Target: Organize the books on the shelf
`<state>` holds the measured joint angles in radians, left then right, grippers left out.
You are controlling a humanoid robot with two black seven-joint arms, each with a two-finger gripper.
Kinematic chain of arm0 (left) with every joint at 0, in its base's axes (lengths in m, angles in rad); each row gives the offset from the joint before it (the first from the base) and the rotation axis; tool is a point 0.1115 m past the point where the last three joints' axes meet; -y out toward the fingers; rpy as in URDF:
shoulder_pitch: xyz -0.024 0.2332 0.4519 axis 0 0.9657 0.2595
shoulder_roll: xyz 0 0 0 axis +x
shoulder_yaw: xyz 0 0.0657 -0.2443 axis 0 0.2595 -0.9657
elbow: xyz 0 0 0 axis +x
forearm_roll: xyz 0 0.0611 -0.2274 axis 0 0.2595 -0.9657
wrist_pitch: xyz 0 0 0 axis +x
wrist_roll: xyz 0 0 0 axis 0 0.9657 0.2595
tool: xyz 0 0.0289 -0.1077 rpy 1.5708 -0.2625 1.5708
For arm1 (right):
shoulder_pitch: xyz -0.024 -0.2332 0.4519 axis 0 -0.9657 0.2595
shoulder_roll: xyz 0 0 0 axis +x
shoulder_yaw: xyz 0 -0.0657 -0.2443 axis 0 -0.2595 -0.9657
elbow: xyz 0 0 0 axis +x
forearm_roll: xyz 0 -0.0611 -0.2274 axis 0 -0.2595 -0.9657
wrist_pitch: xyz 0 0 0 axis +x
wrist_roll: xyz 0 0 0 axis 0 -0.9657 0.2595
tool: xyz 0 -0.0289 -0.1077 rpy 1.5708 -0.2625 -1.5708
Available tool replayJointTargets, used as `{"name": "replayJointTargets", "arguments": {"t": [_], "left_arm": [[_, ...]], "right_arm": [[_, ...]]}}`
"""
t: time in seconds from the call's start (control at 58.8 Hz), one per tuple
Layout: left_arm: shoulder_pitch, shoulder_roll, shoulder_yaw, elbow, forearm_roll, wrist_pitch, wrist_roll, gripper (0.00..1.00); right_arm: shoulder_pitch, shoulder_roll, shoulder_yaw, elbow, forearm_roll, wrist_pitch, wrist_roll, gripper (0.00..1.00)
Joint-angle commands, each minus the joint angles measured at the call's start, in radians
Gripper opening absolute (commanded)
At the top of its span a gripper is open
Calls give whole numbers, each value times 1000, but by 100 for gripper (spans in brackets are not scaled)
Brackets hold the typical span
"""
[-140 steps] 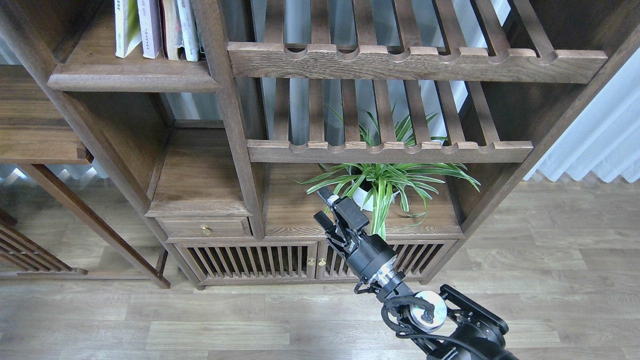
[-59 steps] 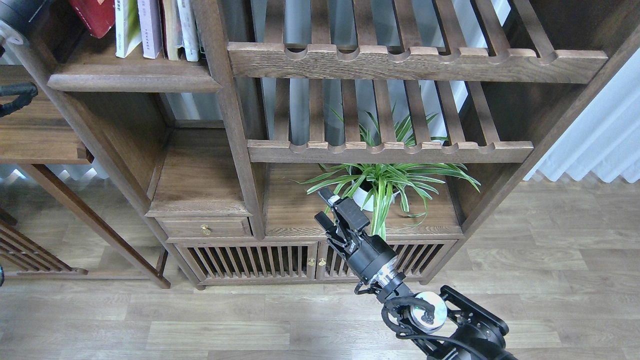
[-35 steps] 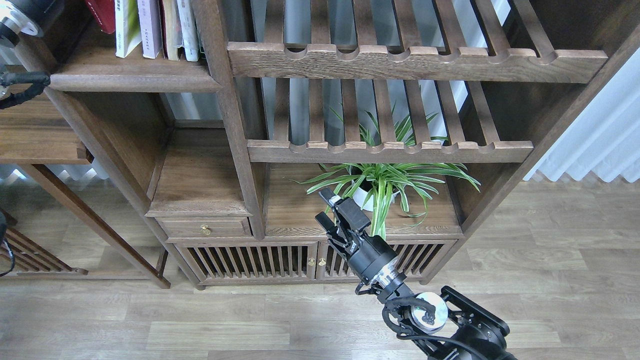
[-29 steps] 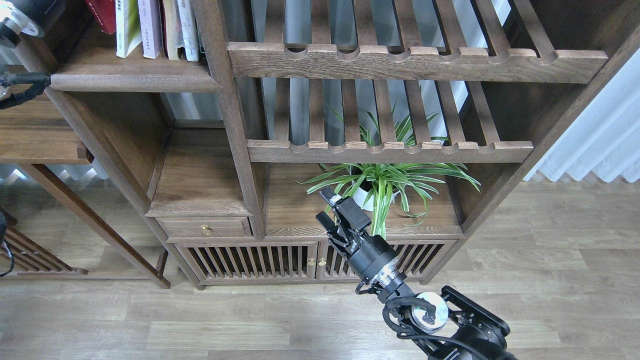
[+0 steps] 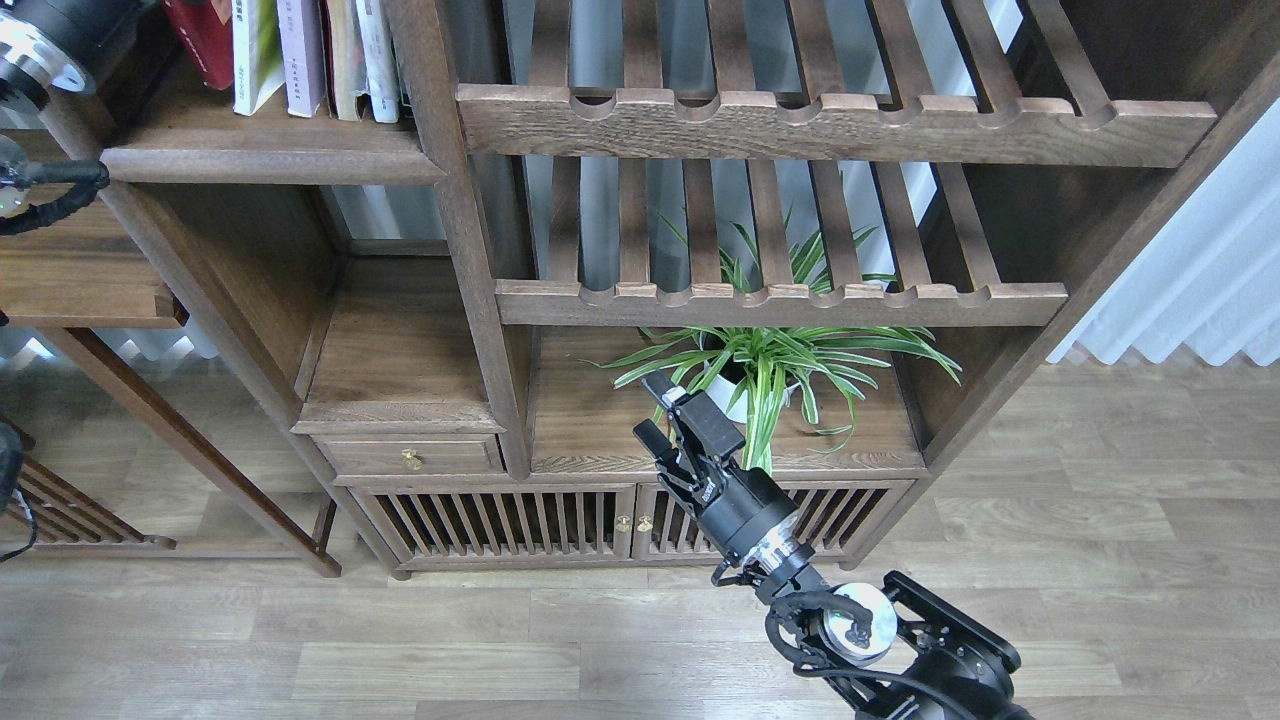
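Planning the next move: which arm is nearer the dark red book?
Left. Its arm is right beside the dark red book on the shelf; the right end effector hangs far below, by the plant.

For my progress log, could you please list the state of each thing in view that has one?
dark red book: leaning at the row's left end, on the shelf
other books: upright
drawer: closed
cabinet doors: closed
spider plant: upright in its pot
right hand: open, empty
left hand: out of view
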<state>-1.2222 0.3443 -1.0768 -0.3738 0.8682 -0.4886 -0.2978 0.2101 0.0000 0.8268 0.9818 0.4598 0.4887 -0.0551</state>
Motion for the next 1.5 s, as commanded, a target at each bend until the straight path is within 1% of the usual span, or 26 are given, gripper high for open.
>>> {"name": "replayJointTargets", "arguments": {"t": [0.0, 0.068, 0.153, 0.204, 0.306, 0.374, 0.425, 0.51, 0.561, 0.63, 0.749, 0.783, 0.834, 0.868, 0.936, 0.987, 1.123, 1.293, 1.412, 1.48], "left_arm": [[-8, -8, 0, 1, 0, 0, 5, 3], [-8, -10, 0, -1, 0, 0, 6, 6], [-8, -15, 0, -2, -1, 0, 6, 14], [-8, -15, 0, -4, -1, 0, 6, 17], [-10, -19, 0, -7, -1, 0, 8, 19], [-11, -21, 0, -10, -1, 0, 12, 24], [-16, -21, 0, -13, -1, 0, 12, 25], [-20, -21, 0, -16, -1, 0, 12, 31], [-20, -21, 0, -17, -1, 0, 12, 32], [-19, -19, 1, -19, -1, 0, 12, 37], [-17, -19, 1, -25, -1, 0, 16, 41], [-16, -19, 3, -25, -1, 0, 16, 43], [-13, -18, 3, -25, -1, 0, 19, 50], [-13, -18, 3, -25, -1, 0, 19, 51], [-13, -19, 6, -27, -1, 0, 19, 52], [-13, -19, 6, -27, -1, 0, 19, 55], [-11, -21, 6, -27, -1, 0, 17, 58], [-3, -21, 6, -43, -20, 0, 16, 59], [3, -18, 9, -45, -113, 0, 22, 70], [3, -15, 9, -48, -130, 0, 22, 71]], "right_arm": [[0, 0, 0, 0, -1, 0, 0, 98], [0, 0, 0, 0, 0, 0, 0, 98], [0, 0, 0, 0, 0, 0, 1, 98], [0, 0, 0, 0, 0, 0, 0, 98], [0, 0, 0, 0, 0, 0, 0, 98], [0, 0, 0, 0, 0, 0, 1, 98], [0, 0, 0, 0, 0, 0, 0, 98], [0, 0, 0, 0, 0, 0, 0, 98], [0, 0, 0, 0, 0, 0, 0, 98], [0, 0, 0, 0, -1, 0, 1, 98], [0, 0, 0, 0, 0, 0, 1, 98], [0, 0, 0, 0, 0, 0, 1, 98], [0, 0, 0, 0, 0, 0, 1, 98], [0, 0, 0, 0, 0, 0, 1, 98], [0, 0, 0, 0, 0, 0, 1, 98], [0, 0, 0, 0, 0, 0, 0, 98], [0, 0, 0, 0, 0, 0, 1, 98], [2, 0, 2, 0, -1, 0, 1, 98], [2, 0, 3, 0, 0, 0, 1, 98], [2, 0, 3, 0, 0, 0, 1, 98]]}}
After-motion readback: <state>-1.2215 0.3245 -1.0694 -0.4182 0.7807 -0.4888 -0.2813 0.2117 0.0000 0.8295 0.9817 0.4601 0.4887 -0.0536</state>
